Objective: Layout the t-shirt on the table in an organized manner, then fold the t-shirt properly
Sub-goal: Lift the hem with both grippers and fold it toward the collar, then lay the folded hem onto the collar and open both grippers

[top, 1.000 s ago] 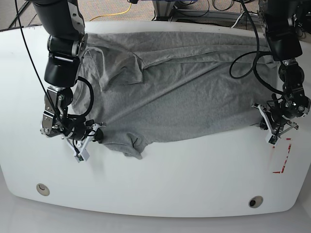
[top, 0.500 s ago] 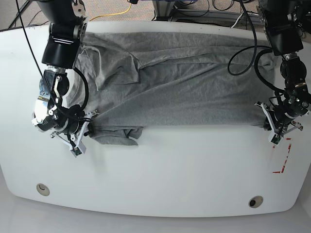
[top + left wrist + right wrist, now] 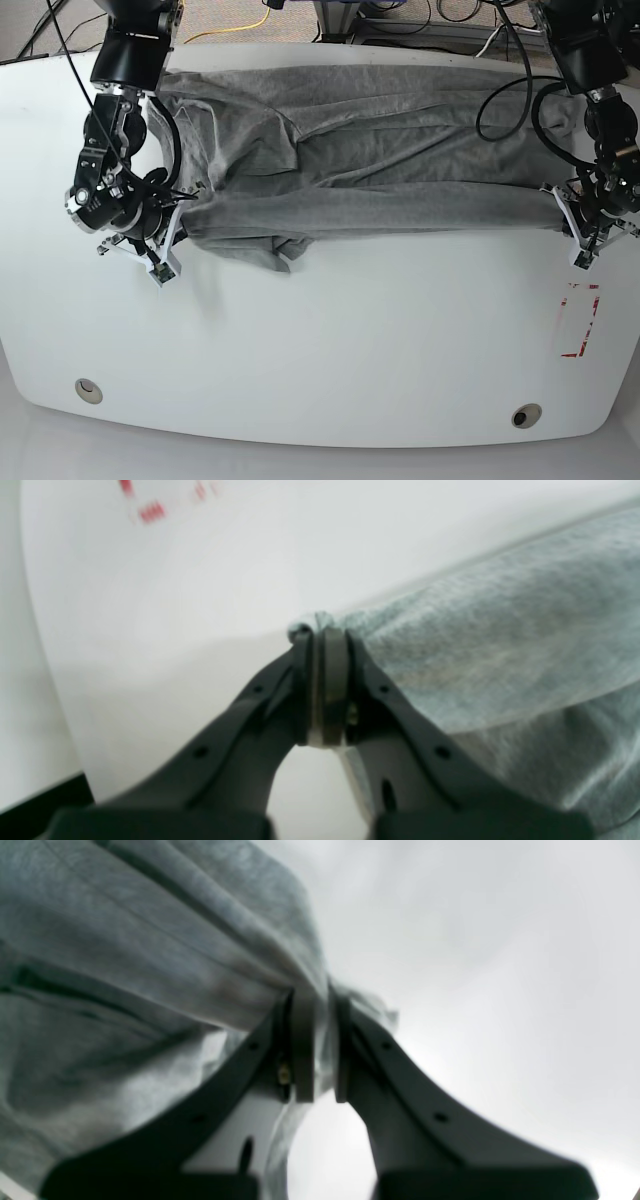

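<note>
The heather-grey t-shirt lies stretched across the far half of the white table, and no lettering shows. Its near part is lifted and doubled back into a long fold running left to right. My right gripper, at the left of the base view, is shut on the shirt's left end, with fabric pinched between its pads. My left gripper, at the right of the base view, is shut on the shirt's right corner. A loose sleeve sags below the fold.
A red tape rectangle marks the table's near right, also seen as blurred red tape in the left wrist view. Two small round holes sit near the front edge. Cables run along the floor beyond the far edge.
Both grippers have moved away from the front edge with the shirt's near edge in them. The grey cloth now covers less of the table's middle, and the fold line has shifted toward the far side.
</note>
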Robot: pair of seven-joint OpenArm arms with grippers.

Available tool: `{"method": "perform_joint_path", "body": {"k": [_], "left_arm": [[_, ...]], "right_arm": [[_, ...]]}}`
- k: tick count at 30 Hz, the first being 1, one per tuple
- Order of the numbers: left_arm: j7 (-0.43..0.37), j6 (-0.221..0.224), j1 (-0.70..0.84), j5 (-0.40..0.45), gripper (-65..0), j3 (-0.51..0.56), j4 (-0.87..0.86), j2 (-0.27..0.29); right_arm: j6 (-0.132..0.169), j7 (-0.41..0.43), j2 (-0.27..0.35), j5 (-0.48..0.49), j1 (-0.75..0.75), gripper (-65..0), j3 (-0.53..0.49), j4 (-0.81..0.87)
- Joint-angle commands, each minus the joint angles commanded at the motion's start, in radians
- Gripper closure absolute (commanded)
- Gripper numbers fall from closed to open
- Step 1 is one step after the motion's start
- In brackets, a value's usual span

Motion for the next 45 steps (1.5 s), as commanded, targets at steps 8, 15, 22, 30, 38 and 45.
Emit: {"method": "perform_joint_path", "body": {"k": [8, 15, 22, 30, 38, 45], "left_arm": [[0.000, 0.000, 0.101, 0.000, -0.6, 0.006, 0.063, 0.000], [0.000, 0.000, 0.114, 0.000, -11.2, 0.005, 0.060, 0.000], [0.000, 0.000, 0.115, 0.000, -13.3, 0.000, 0.061, 0.000], [0.000, 0.000, 0.115, 0.000, -11.2, 0.002, 0.061, 0.000], [0.000, 0.000, 0.115, 0.000, -1.1, 0.003, 0.060, 0.000], [0.000, 0.000, 0.110, 0.000, -0.8, 0.003, 0.060, 0.000]], "right_arm": [[0.000, -0.028, -0.031, 0.000, -0.078, -5.7, 0.037, 0.058], [0.000, -0.028, -0.064, -0.003, -0.058, -29.3, 0.058, 0.055], [0.000, -0.028, -0.115, -0.006, 0.032, -58.7, 0.057, -0.017], [0.000, 0.048, -0.153, -0.005, 0.173, -58.3, 0.055, -0.285], [0.000, 0.173, -0.137, -0.006, 0.250, -46.8, 0.055, -0.572], [0.000, 0.226, -0.126, -0.003, 0.252, -36.3, 0.054, -0.663]]}}
